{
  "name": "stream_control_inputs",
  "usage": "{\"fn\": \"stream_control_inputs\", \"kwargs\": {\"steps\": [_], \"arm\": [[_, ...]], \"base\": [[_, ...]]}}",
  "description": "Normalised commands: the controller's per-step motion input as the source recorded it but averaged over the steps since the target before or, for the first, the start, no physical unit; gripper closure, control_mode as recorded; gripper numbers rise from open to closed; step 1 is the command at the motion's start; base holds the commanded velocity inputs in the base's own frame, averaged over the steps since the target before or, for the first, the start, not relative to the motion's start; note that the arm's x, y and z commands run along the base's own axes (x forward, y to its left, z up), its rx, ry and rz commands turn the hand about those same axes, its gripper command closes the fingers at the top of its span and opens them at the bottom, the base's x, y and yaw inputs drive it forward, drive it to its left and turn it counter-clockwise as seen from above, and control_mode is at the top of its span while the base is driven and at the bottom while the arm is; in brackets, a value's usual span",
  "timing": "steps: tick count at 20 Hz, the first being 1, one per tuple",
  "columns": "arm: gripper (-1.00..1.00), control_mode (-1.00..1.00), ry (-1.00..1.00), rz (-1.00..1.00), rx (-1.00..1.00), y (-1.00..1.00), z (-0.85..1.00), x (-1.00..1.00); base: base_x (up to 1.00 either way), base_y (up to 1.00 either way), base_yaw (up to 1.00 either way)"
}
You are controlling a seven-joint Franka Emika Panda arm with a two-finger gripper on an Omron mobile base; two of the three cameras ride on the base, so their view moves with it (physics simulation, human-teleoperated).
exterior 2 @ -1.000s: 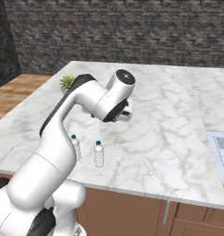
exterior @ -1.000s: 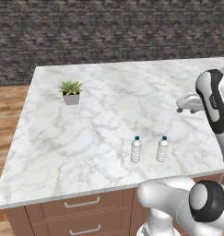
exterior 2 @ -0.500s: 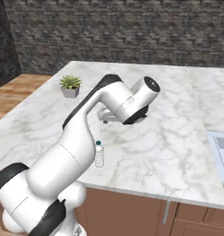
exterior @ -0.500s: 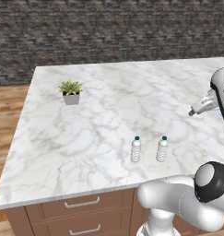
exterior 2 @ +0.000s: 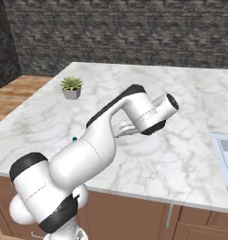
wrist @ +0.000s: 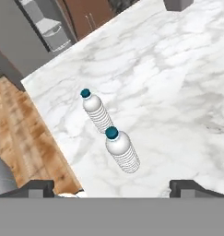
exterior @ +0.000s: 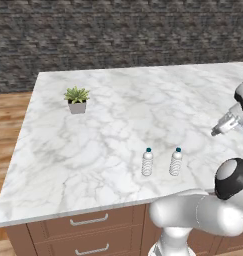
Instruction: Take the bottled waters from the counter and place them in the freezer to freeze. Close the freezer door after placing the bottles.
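Note:
Two bottled waters, clear and ribbed with teal caps, stand upright side by side near the front edge of the white marble counter [exterior: 118,110]: one [exterior: 148,162] on the left, one [exterior: 176,161] on the right. In the hand view they are the farther bottle [wrist: 97,112] and the nearer bottle [wrist: 122,151]. My gripper [wrist: 113,189] hangs open above and short of the nearer bottle, holding nothing. It shows at the right [exterior: 215,131], up off the counter. A grey freezer [wrist: 51,27] with pale shelves showing stands beyond the counter's end. I cannot pick out the freezer door.
A small potted plant [exterior: 77,100] stands at the counter's back left. A pale sink [exterior 2: 224,157] is set in the counter at the right. My arm hides the bottles in the right base view, apart from one teal cap [exterior 2: 74,138]. Wooden floor [wrist: 26,133] lies below the counter's edge.
My arm has swung to the right and the hand has gone with it, away from above the bottles. The bottles have stayed put. The gripper stays open.

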Motion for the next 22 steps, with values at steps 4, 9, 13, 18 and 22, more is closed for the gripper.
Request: {"fn": "stream_control_inputs", "kwargs": {"steps": [4,9,13,18,22], "arm": [[-1.00,-1.00,-0.21,0.33,0.02,0.00,-0.38,0.00],[-1.00,-1.00,-0.39,0.33,0.02,0.00,-0.29,0.00],[-1.00,-1.00,-0.29,0.28,0.00,-0.05,-0.34,0.00],[-1.00,-1.00,0.00,0.00,0.00,-0.13,-0.28,0.04],[-1.00,-1.00,0.00,0.01,0.00,0.06,-0.48,0.00]], "base": [[0.00,0.00,0.00],[0.00,0.00,0.00],[0.00,0.00,0.00],[0.00,0.00,0.00],[0.00,0.00,0.00]]}}
